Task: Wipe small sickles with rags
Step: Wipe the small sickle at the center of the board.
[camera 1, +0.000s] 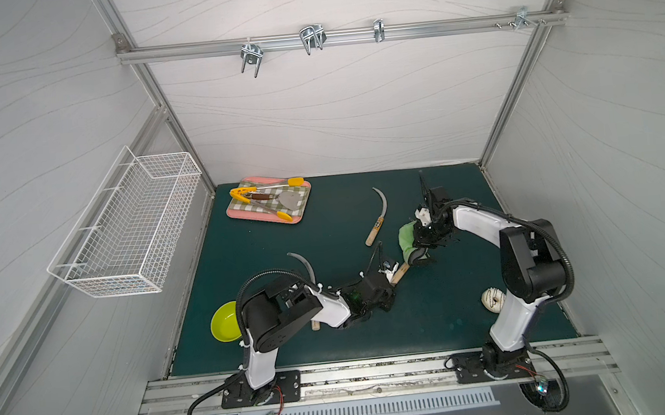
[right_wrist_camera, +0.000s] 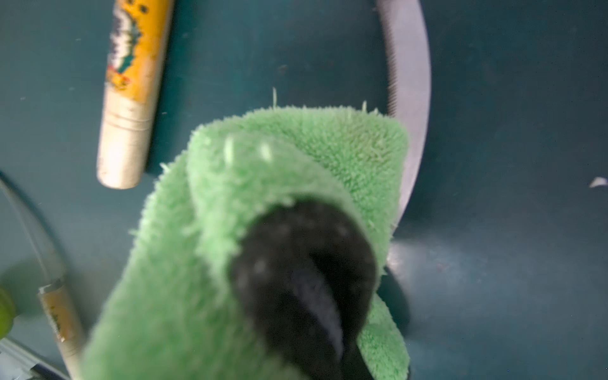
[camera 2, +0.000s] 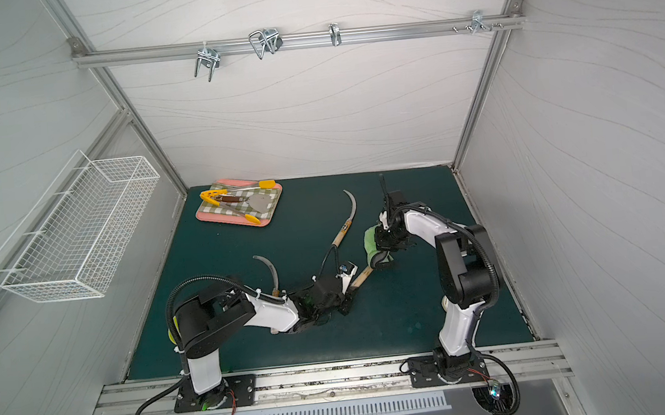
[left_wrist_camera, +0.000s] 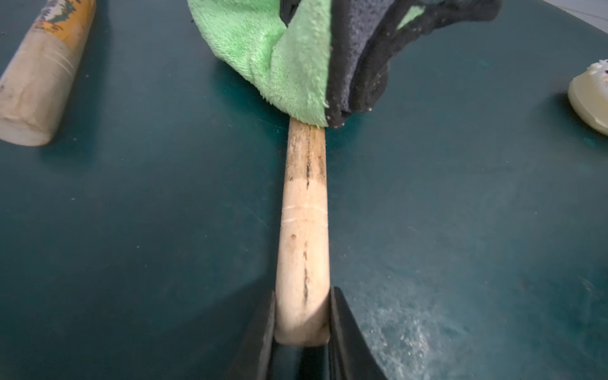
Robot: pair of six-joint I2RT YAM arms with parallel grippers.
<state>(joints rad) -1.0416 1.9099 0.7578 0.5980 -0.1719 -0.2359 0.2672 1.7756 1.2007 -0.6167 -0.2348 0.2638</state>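
Note:
My left gripper (camera 1: 391, 280) is shut on the butt of a small sickle's wooden handle (left_wrist_camera: 304, 230), which lies low over the green mat. The light-green rag (camera 1: 406, 238) with dark edging is folded over that sickle where handle meets blade, and my right gripper (camera 1: 422, 245) is shut on it. In the right wrist view the rag (right_wrist_camera: 263, 197) hides the jaws, and the grey curved blade (right_wrist_camera: 414, 98) sticks out beyond it. A second sickle (camera 1: 377, 217) with an orange label lies just behind. A third sickle (camera 1: 303, 263) lies behind the left arm.
A pink tray (camera 1: 233, 215) with yellow-tipped tongs and a spatula sits at the back left. A lime bowl (camera 1: 225, 322) is by the left arm's base, a white doughnut (camera 1: 493, 299) by the right arm. A wire basket (camera 1: 127, 230) hangs on the left wall.

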